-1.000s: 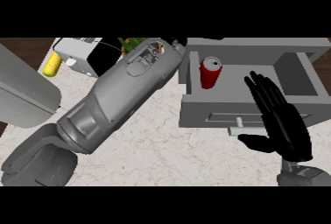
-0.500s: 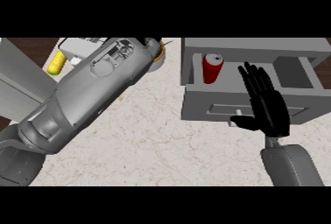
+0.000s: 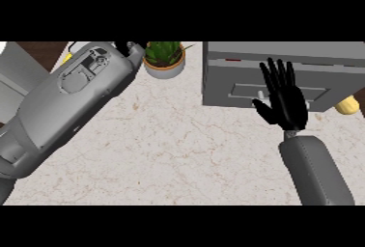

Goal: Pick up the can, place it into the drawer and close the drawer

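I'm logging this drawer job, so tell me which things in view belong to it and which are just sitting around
Part of the job:
- drawer, its front under the right hand's straight fingers
- can, only a red sliver in the drawer's gap
- right hand

Just lying about:
- potted plant
- yellow item right of the drawer
- left forearm, its hand hidden

The drawer was open a second ago, with the red can standing inside. Now it is almost shut, and only a thin red bit shows at the gap. The right hand lies flat on the drawer's front, fingers straight. A potted plant and a yellow thing have come into view.
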`<state>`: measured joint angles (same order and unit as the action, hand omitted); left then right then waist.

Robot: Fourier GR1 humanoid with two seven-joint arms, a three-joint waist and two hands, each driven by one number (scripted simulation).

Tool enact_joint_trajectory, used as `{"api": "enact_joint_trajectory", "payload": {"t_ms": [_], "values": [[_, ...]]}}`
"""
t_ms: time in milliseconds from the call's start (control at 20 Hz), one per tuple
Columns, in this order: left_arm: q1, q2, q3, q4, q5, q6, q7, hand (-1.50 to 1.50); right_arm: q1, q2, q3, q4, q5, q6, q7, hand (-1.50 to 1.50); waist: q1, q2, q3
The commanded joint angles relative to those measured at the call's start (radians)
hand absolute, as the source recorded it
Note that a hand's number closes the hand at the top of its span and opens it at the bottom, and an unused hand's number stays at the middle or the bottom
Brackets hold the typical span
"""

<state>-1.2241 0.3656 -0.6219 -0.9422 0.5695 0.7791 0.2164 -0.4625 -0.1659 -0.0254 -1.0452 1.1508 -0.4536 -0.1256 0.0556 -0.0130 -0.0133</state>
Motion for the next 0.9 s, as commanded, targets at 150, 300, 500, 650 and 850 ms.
{"api": "enact_joint_trajectory", "payload": {"t_ms": [150,300,500,650,850], "values": [[0.124,0.069,0.005,-0.117,-0.031,-0.005,0.023,-1.5,-0.207,0.037,-0.066,0.314,0.035,-0.159,0.011,-1.5,0.002,0.021,0.015],[0.137,0.154,0.036,-0.197,-0.022,-0.045,0.069,-1.5,-0.238,0.027,-0.097,0.408,0.022,-0.231,-0.022,-1.5,0.008,0.022,0.015],[0.179,0.093,0.002,-0.232,-0.058,0.018,0.085,-1.5,-0.364,0.003,-0.13,0.524,0.028,-0.259,-0.013,-1.5,0.009,0.027,0.015],[0.2,0.132,0.003,-0.302,-0.059,0.003,0.113,-1.5,-0.421,-0.024,-0.146,0.577,0.041,-0.262,0.016,-1.5,0.028,0.025,0.015],[0.275,0.138,0.03,-0.309,-0.067,-0.014,0.045,-1.5,-0.462,0.015,-0.134,0.632,0.068,-0.33,0.037,-1.5,0.025,0.033,0.015]]}}
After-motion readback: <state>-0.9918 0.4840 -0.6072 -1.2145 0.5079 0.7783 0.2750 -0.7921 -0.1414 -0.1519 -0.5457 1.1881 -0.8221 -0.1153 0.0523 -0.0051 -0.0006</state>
